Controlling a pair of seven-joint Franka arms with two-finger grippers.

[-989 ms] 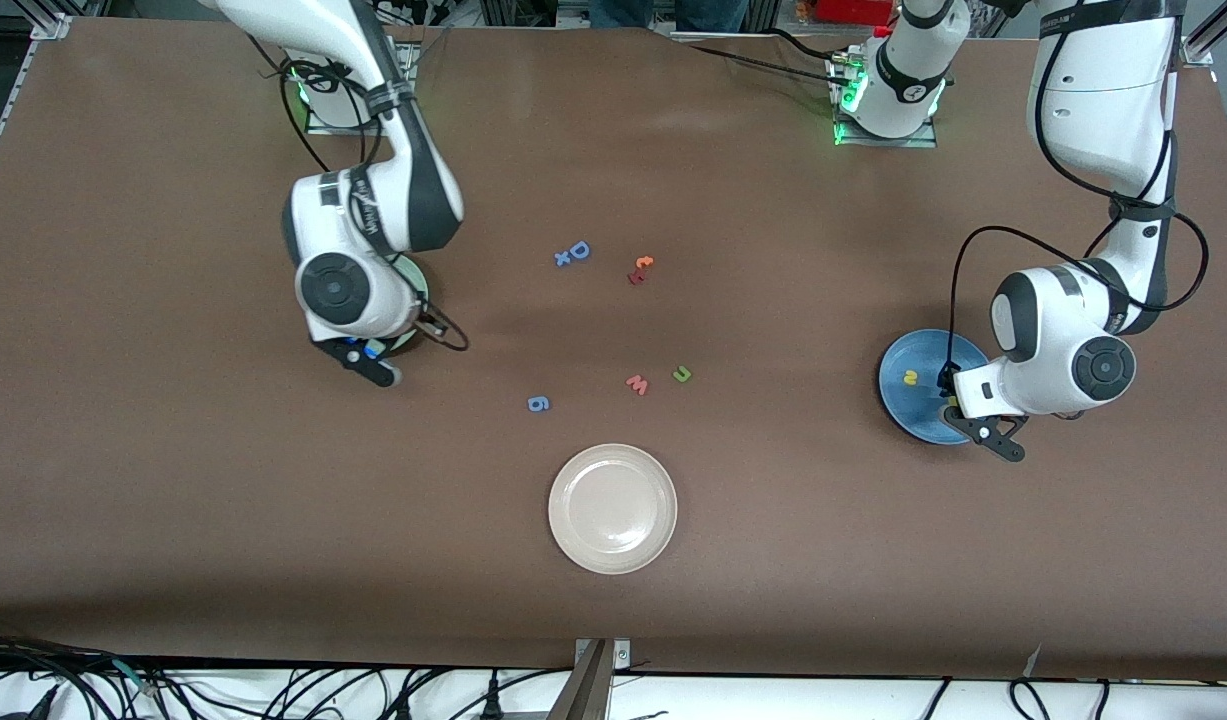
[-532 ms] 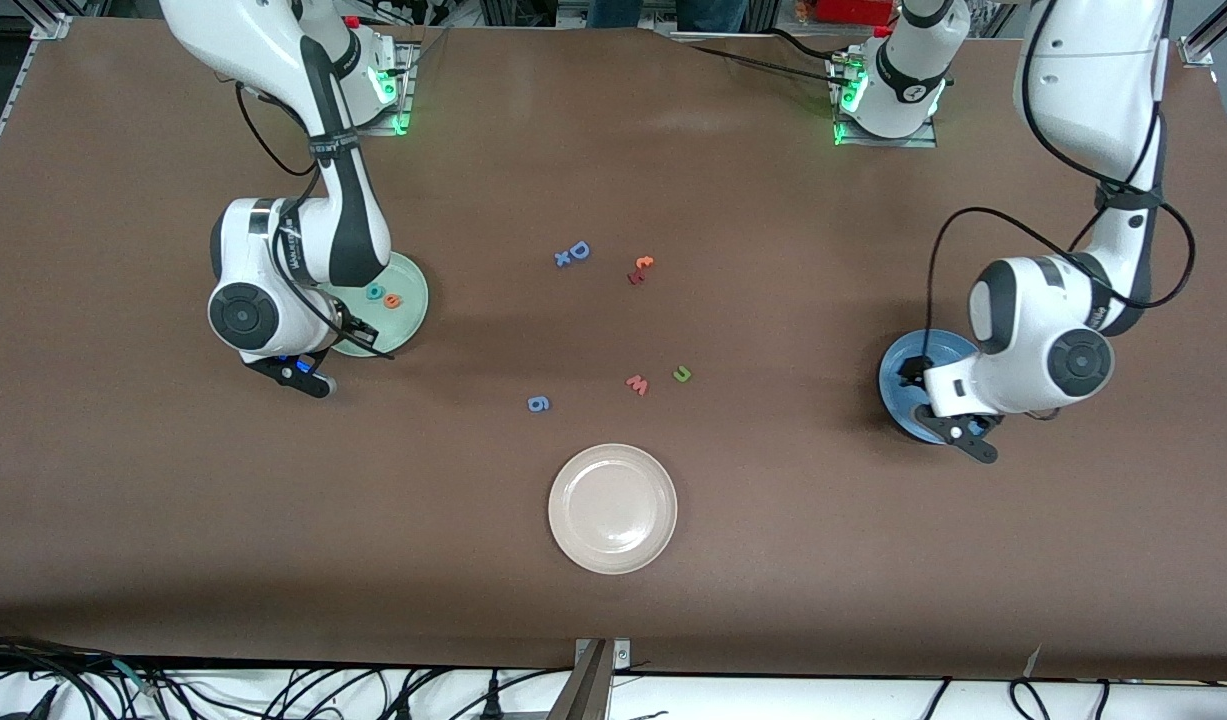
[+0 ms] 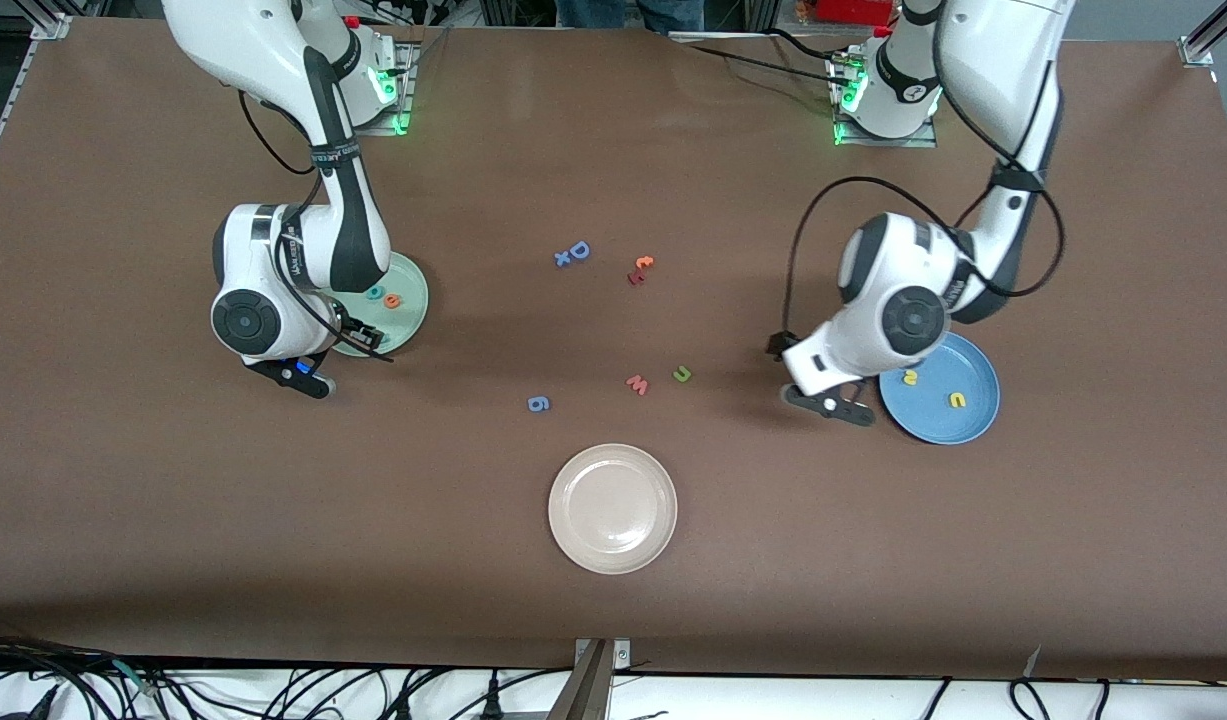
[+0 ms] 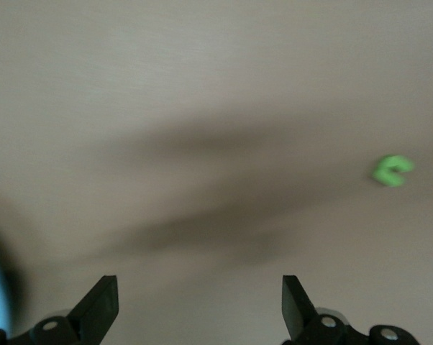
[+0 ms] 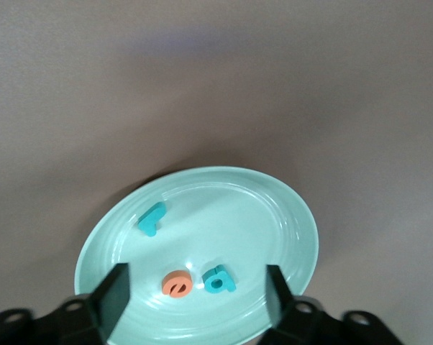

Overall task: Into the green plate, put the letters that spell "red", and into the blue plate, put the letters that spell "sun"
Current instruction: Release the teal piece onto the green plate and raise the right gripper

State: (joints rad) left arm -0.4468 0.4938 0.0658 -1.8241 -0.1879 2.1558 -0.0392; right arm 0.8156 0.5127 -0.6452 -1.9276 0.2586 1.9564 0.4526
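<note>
The green plate (image 5: 202, 251) holds the teal r (image 5: 152, 218), orange e (image 5: 177, 285) and teal d (image 5: 219, 279), the blue plate (image 3: 963, 425) two yellow letters (image 3: 911, 378), and the left gripper (image 4: 195, 309) and right gripper (image 5: 195, 295) hang open-jawed, empty.

The front view looks steeply down from high across the brown table (image 3: 173, 520), facing the arm bases at twelve o'clock and taking in most of its top. The left wrist view hangs close over bare table, its fingers (image 4: 101, 305) at six o'clock and a green letter (image 4: 392, 171) at three. The right wrist view looks closely down on the green plate (image 5: 288, 215). Each wrist view shares its patch with the front view: the green letter (image 3: 682, 374) and the green plate (image 3: 413, 300).
</note>
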